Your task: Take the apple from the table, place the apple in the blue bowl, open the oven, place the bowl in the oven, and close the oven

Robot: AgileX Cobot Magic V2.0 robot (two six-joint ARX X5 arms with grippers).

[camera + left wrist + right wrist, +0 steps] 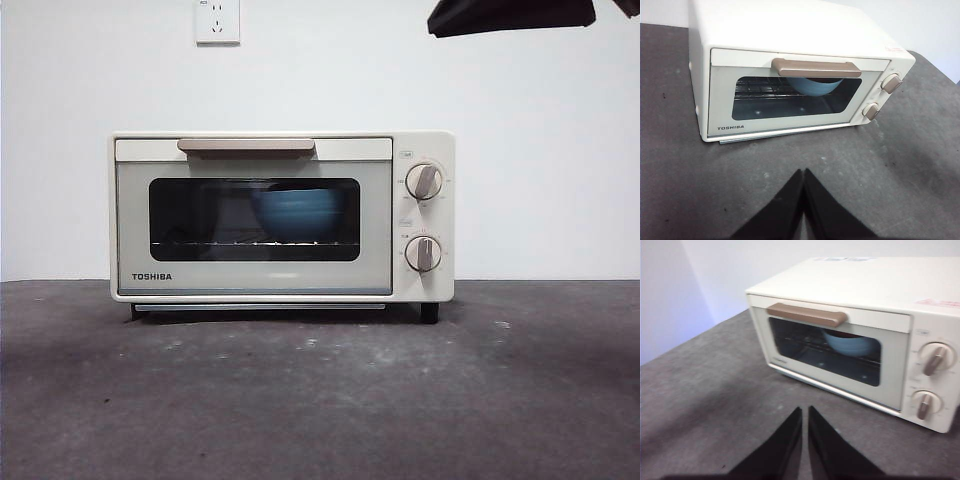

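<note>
The cream-white oven (280,215) (790,65) (865,320) stands on the dark grey table (320,400) with its door closed. Through the dark glass the blue bowl (297,212) (815,86) (849,345) rests on the wire rack inside. The apple is hidden from every view. My left gripper (803,173) hovers shut over the table in front of the oven, holding nothing. My right gripper (805,410) is shut too, empty, off the oven's front right corner. One arm shows only as a black tip (510,15) at the top right of the front view.
A white wall with a socket (217,20) rises behind the oven. The beige bar handle (246,147) runs along the door's top edge, and two round knobs (424,182) sit on the oven's right panel.
</note>
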